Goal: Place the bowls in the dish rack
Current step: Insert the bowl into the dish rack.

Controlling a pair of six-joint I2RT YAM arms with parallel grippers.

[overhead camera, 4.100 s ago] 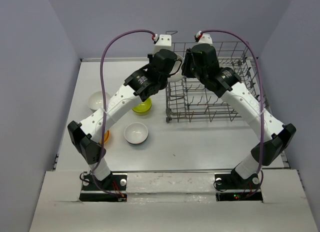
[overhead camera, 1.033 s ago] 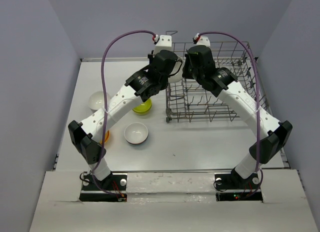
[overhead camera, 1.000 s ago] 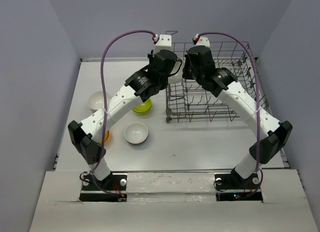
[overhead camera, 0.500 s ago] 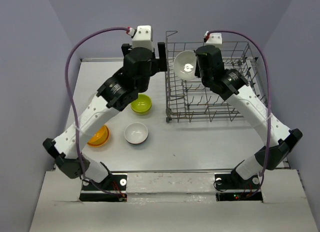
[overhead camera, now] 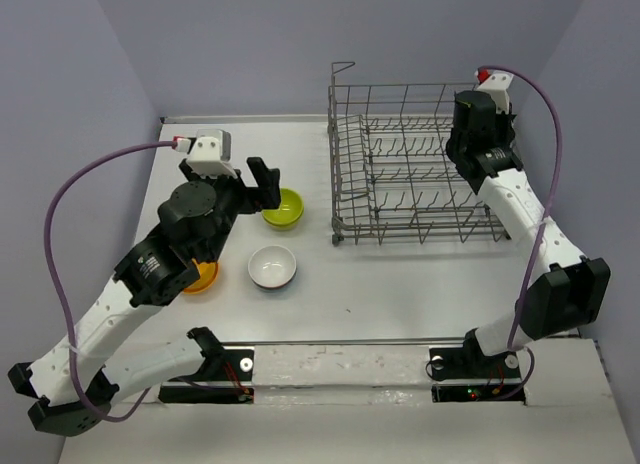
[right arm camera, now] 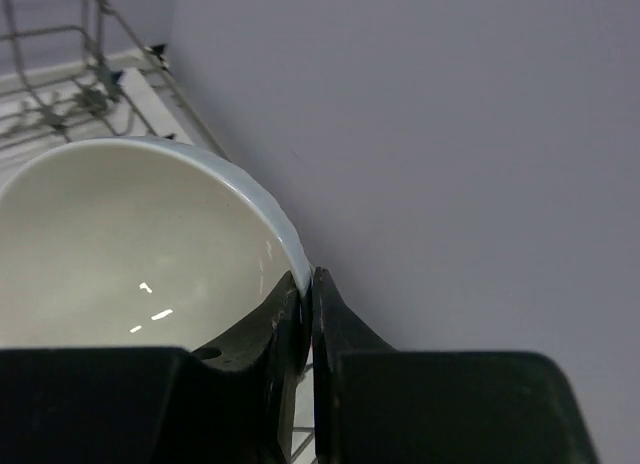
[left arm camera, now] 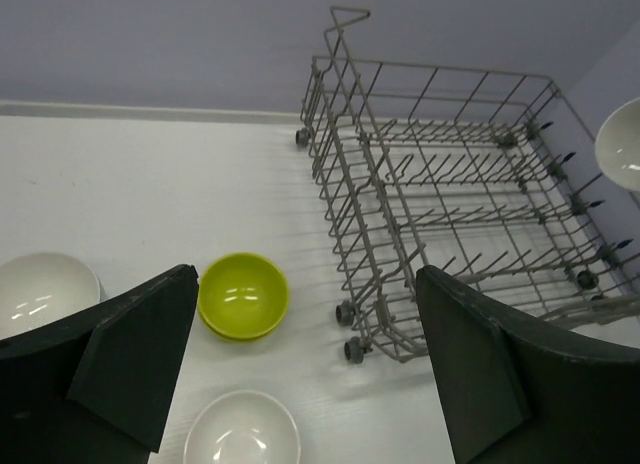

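Note:
The grey wire dish rack (overhead camera: 420,240) stands at the back right with nothing in it. My right gripper (right arm camera: 312,284) is shut on the rim of a white bowl (right arm camera: 130,234), held high over the rack's right end; the left wrist view catches that bowl (left arm camera: 622,144) at its right edge. My left gripper (overhead camera: 264,184) is open and holds nothing, hovering left of the rack (left arm camera: 345,184). Below it lie a lime green bowl (overhead camera: 284,208), a white bowl (overhead camera: 272,267) and an orange bowl (overhead camera: 200,277), which the arm partly covers. A second white bowl (left arm camera: 40,289) sits further left.
The loose bowls lie in a cluster on the white table (overhead camera: 400,284) left of the rack. Grey walls close in at the back and both sides. The right wall is very close to the held bowl.
My left gripper has opened and its arm has swung to the front and left, away from the rack. The right arm has carried the white bowl from the rack's left end to its right end.

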